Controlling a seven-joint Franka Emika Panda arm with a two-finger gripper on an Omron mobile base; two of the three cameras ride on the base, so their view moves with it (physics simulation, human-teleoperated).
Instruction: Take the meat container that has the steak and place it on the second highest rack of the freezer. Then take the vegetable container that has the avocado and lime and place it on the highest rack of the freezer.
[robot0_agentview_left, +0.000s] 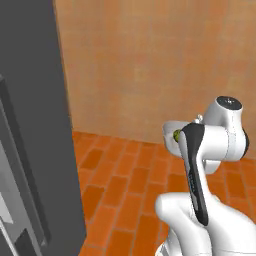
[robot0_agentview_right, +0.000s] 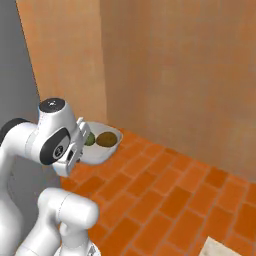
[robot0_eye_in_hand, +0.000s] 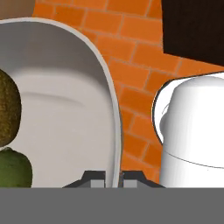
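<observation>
Nearest you in the hand view, the gripper (robot0_eye_in_hand: 113, 177) has its two dark tips either side of the vegetable container's (robot0_eye_in_hand: 114, 131) white rim, one inside the wall and one outside, so it is clamped on that rim; the container's long axis runs straight away from the fingertips up the view, its far end curving round at the top; inside it, against the left wall, you have the lime (robot0_eye_in_hand: 13, 168) nearest the fingers and the avocado (robot0_eye_in_hand: 6, 109) just beyond it, the two touching.

From the right base view, you see the container (robot0_agentview_right: 100, 150) held in the air above the brick floor (robot0_agentview_right: 170, 190), roughly level, its long axis pointing away from the hand towards the right; the lime (robot0_agentview_right: 89, 139) sits beside the hand and the avocado (robot0_agentview_right: 106, 139) further out; in the left base view the lime (robot0_agentview_left: 177, 134) peeks past the arm.

To your left stands the dark fridge (robot0_agentview_left: 35, 125); furthest off is the orange wall (robot0_agentview_right: 185, 75)
</observation>
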